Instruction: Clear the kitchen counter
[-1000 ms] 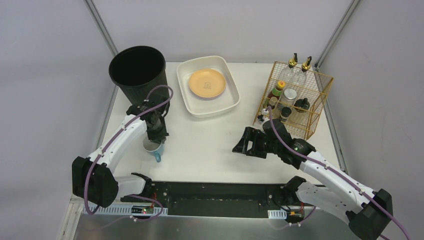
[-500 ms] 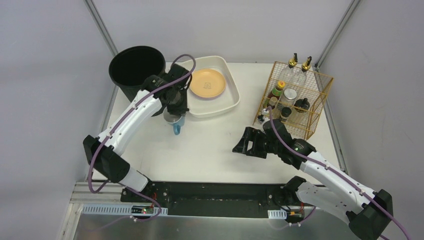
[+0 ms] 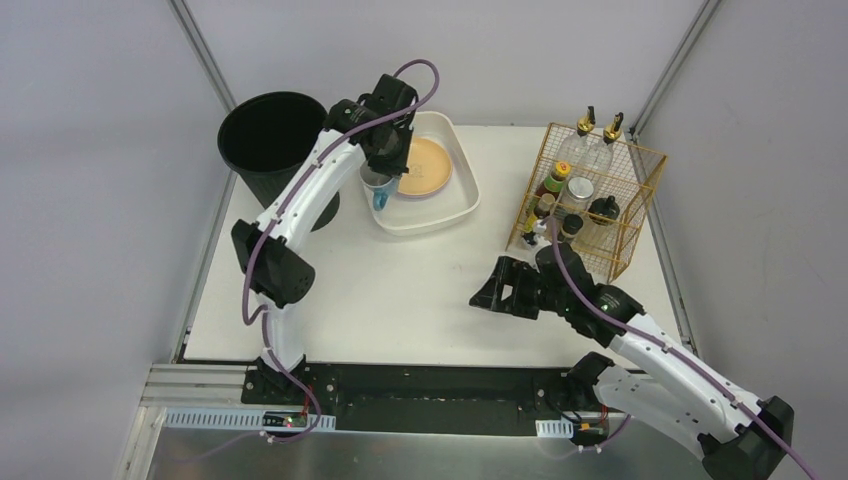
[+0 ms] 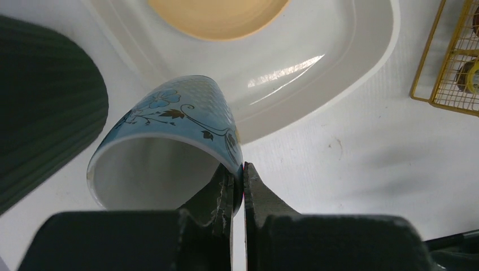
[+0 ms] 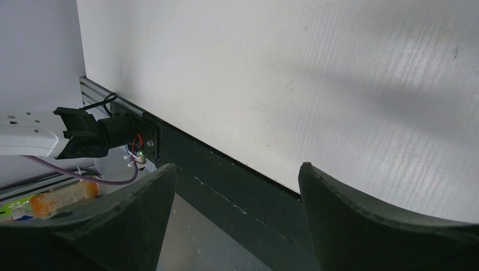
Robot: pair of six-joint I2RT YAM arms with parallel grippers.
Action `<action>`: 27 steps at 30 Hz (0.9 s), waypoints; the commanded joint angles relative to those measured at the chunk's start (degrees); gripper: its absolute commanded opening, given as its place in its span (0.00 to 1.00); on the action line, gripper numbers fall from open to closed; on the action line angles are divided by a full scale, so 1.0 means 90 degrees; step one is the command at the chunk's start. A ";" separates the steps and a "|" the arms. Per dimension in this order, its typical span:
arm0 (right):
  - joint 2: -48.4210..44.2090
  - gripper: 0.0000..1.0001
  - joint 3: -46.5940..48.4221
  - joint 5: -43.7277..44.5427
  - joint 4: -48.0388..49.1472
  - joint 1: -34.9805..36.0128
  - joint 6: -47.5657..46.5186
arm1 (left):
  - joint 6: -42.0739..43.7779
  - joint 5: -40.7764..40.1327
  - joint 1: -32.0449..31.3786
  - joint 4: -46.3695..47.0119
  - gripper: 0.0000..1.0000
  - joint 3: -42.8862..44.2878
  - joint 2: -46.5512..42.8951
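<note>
My left gripper [image 3: 383, 182] is shut on the rim of a light blue cup [image 3: 379, 187] with a flower pattern, holding it over the left edge of the white basin [image 3: 450, 215]. In the left wrist view the cup [image 4: 169, 130] is pinched at its rim between my fingertips [image 4: 240, 180], with the basin [image 4: 339, 62] beyond it. An orange plate [image 3: 428, 165] lies in the basin. My right gripper [image 3: 492, 290] is open and empty, low over the kitchen counter [image 3: 400, 290]; its wrist view shows the counter [image 5: 282, 73] and its black front rail [image 5: 226, 186].
A black ribbed bin [image 3: 272, 140] stands at the back left, beside the basin. A gold wire rack [image 3: 590, 195] holding several bottles and jars stands at the back right, close behind my right arm.
My left gripper has carried the blue cup from the counter's left side up and back, past the bin, to above the basin's left edge. The right arm has barely moved.
</note>
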 commanded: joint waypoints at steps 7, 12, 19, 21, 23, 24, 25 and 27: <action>-0.0374 0.82 -0.0203 0.0116 -0.0186 0.0036 0.0023 | 0.1995 0.0609 -0.0017 0.0552 0.00 0.1116 0.0935; -0.0479 0.83 -0.0247 0.0115 -0.0266 0.0031 0.0030 | 0.2448 0.1127 -0.0028 0.0800 0.00 0.1050 0.1183; -0.0679 0.83 -0.0323 0.0179 -0.0374 0.0035 0.0063 | 0.2611 0.1446 -0.0178 0.0920 0.00 0.0893 0.1488; -0.0718 0.83 -0.0331 0.0184 -0.0409 0.0032 0.0072 | 0.2670 0.1361 -0.0260 0.0921 0.00 0.0858 0.1587; -0.0751 0.83 -0.0347 0.0198 -0.0440 0.0040 0.0081 | 0.2700 0.1303 -0.0330 0.0929 0.00 0.0805 0.1660; -0.0770 0.83 -0.0355 0.0203 -0.0439 0.0035 0.0086 | 0.2700 0.1309 -0.0359 0.0938 0.00 0.0787 0.1691; -0.0784 0.83 -0.0365 0.0211 -0.0436 0.0034 0.0090 | 0.2697 0.1313 -0.0388 0.0947 0.00 0.0769 0.1718; -0.0799 0.83 -0.0385 0.0214 -0.0448 0.0036 0.0108 | 0.2712 0.1302 -0.0450 0.0975 0.00 0.0727 0.1784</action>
